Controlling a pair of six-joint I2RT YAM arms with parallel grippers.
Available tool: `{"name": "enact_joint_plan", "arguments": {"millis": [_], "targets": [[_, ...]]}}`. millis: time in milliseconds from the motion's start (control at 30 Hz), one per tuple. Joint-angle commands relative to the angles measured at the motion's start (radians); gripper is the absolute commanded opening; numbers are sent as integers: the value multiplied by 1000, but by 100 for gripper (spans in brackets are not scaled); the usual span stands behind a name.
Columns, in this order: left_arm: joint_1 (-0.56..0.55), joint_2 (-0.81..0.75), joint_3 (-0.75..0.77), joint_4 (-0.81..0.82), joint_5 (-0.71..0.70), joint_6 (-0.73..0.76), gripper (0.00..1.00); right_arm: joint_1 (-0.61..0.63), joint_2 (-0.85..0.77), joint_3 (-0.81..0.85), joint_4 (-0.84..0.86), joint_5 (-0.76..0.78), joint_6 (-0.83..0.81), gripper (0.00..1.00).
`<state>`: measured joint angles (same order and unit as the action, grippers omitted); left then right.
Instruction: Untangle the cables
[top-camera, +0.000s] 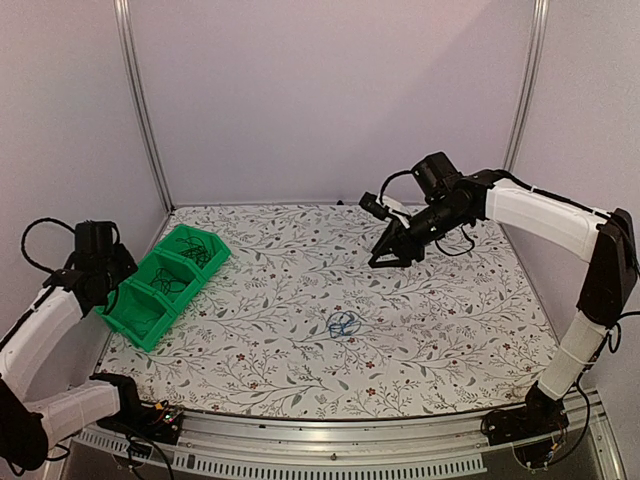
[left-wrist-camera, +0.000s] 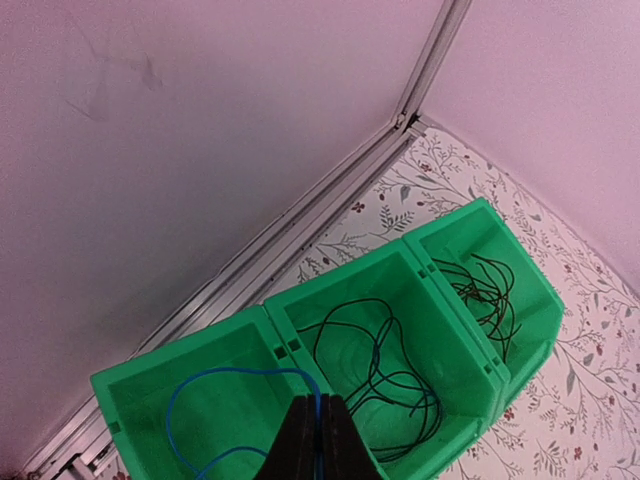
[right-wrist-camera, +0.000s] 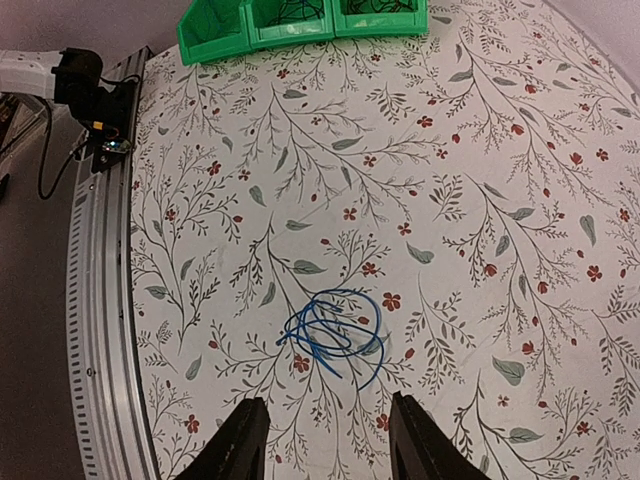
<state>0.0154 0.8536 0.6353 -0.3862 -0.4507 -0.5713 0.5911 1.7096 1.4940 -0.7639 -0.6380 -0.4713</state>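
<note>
Mid-table, the tangle (right-wrist-camera: 330, 335) is looking limp and light, likely best pinched at an outer loop. Right hand (right-wrist-camera: 325, 410) is hovering open, empty; left hand (left-wrist-camera: 320, 432) is clamping a blue strand (left-wrist-camera: 240, 372).

Illumination is diffuse and even, with a pink cast on the enclosure walls (top-camera: 330, 100). Shadows on the bench (top-camera: 280, 290) are faint and soft-edged. The top view is slightly soft; the right wrist view curves the rail (right-wrist-camera: 100, 330).

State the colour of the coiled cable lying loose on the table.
The coiled cable is bright blue, clearest in the right wrist view.
</note>
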Motion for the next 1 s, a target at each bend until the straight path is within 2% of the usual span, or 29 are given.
{"name": "enact_joint_plan", "arguments": {"millis": [0,367,700,800,867,967], "targets": [[15,13,-53,110,92,1,0,8,-14,-6,-9,6,-13,45],[42,113,-80,24,62,-151,0,14,5,0,-9,3,-16,45],[82,220,-73,2,55,-181,0,21,7,-3,-12,4,-25,45],[86,208,-77,10,82,-169,13,23,8,-2,-11,4,-26,45],[89,197,-77,9,91,-154,29,26,10,1,-11,5,-27,45],[95,171,-67,-11,95,-132,44,31,14,11,-12,7,-29,45]]}}
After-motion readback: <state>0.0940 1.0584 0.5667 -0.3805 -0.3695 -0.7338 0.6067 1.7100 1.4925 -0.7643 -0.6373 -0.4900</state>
